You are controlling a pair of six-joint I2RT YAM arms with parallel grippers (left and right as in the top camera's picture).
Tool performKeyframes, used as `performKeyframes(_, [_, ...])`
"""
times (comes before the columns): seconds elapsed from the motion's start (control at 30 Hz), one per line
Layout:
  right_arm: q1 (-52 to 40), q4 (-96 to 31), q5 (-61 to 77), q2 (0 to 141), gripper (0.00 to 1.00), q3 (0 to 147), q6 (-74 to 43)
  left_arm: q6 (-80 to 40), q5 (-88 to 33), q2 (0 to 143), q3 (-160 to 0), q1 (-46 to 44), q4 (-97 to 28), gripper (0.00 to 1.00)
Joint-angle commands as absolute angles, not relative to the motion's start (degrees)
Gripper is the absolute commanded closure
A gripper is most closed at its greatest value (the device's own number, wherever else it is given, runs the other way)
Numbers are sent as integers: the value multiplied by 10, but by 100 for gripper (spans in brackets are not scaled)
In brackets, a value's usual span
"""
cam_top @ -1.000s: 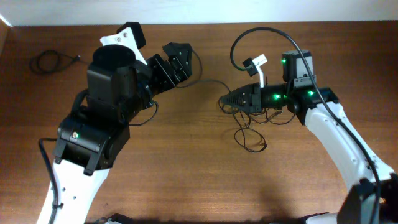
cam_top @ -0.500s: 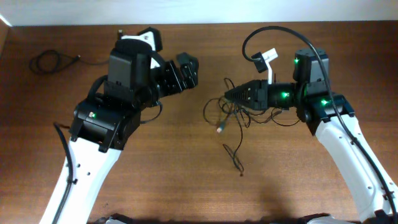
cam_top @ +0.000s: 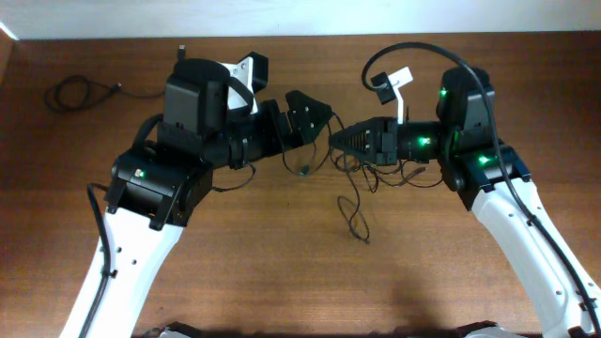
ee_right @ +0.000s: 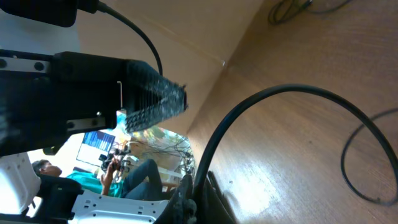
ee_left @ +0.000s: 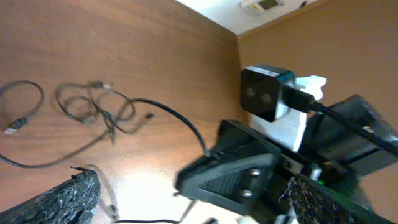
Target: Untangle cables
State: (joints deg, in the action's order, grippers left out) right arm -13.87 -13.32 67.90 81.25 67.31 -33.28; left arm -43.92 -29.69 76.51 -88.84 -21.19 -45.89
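The cables (cam_top: 376, 174) are thin black cords that hang as a loose tangle from my right gripper (cam_top: 335, 139), with a loop (cam_top: 355, 221) trailing on the table below. My right gripper is shut on one black cord (ee_right: 249, 109), pinched at its fingertips (ee_right: 193, 202). My left gripper (cam_top: 315, 127) is open and faces the right gripper's tip at a short distance. In the left wrist view its jaws (ee_left: 193, 205) are spread wide with the right gripper between them. More cord loops (ee_left: 93, 109) lie on the table beyond.
A separate coiled black cord (cam_top: 75, 91) lies at the table's far left back corner. The wooden table (cam_top: 282, 272) ends at a white wall along the back. A wrist camera on a white bracket sticks up above the right gripper.
My left gripper has swung right until it is close to the right gripper's tip. The right gripper has lifted the cords, and their hanging plug end and loop have shifted left.
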Motion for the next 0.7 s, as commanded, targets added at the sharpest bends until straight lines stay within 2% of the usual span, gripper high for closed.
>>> performKeyframes(0.0, [-147, -126, 668, 802, 96, 676, -335, -486, -337, 766, -895, -210, -457, 1])
performKeyframes(0.23, [-159, -103, 668, 802, 96, 676, -335, -618, -382, 766, -895, -210, -458, 1])
performKeyframes(0.37, [-159, -100, 667, 802, 96, 676, -335, -624, -380, 776, -895, -210, -460, 12])
performKeyframes(0.67, [-159, -100, 668, 802, 96, 676, -335, -665, -380, 833, -895, -209, -466, 11])
